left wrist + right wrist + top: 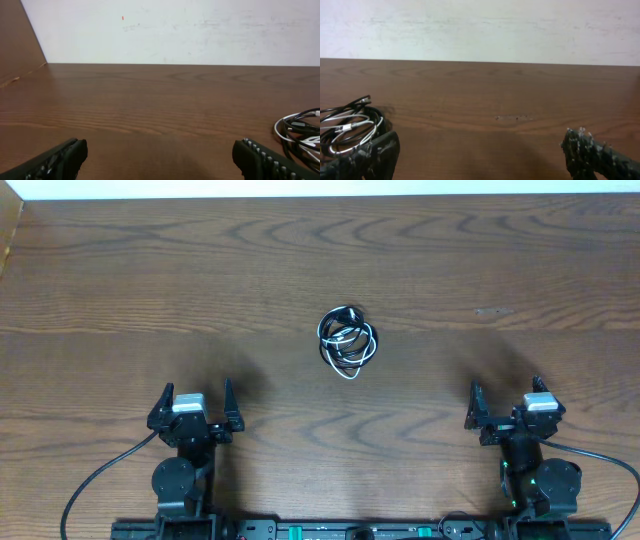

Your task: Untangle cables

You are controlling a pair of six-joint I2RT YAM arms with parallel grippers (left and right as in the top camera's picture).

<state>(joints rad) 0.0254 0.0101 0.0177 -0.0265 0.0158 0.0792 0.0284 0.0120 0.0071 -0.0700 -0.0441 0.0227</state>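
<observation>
Overhead: left hand (197, 388) and right hand (506, 388) sit by the near edge of the bench (120, 280), well apart, both with fingers spread wide, gripping nothing. Farther out, about mid-bench, the cables (348, 342) lie balled in one knot, black and white strands looped together.

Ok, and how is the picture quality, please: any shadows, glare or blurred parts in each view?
Overhead: even light, no glare, the cables sharp; soft shadows lie on the table ahead of the left claw and right claw. Left wrist: near fingers blurred, cables cut by the right edge. Right wrist: fingers soft too, wall pale and bright.
</observation>
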